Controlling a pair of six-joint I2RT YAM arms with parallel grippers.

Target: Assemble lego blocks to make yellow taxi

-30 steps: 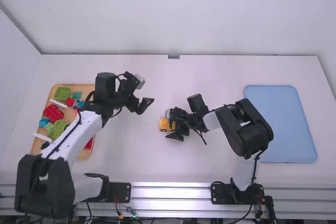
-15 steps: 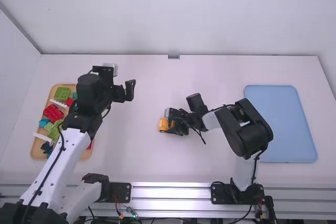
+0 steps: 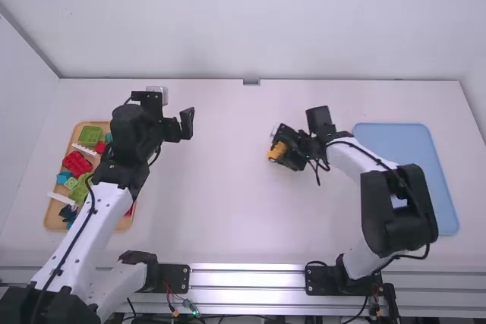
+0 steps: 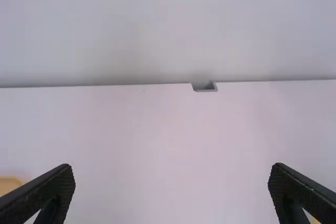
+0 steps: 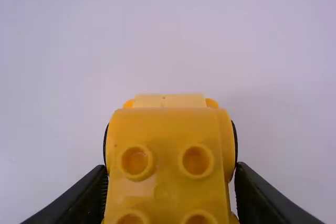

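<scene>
Two fingers of the right gripper (image 3: 284, 146) clamp the yellow block piece (image 5: 165, 132) (four studs showing); the left gripper (image 3: 181, 124), parted wide and empty, hangs near the block tray (image 3: 121, 127).

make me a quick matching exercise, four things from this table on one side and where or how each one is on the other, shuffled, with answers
Things
1. yellow studded brick vehicle
2. flat blue rectangular tray
3. tan tray of mixed coloured blocks
4. left arm's black two-finger gripper

Places and states
A. on the left side of the table
B. open, with nothing between its fingers
C. held between the fingers of the right gripper
D. on the right side of the table

Pairs: 1-C, 2-D, 3-A, 4-B
</scene>
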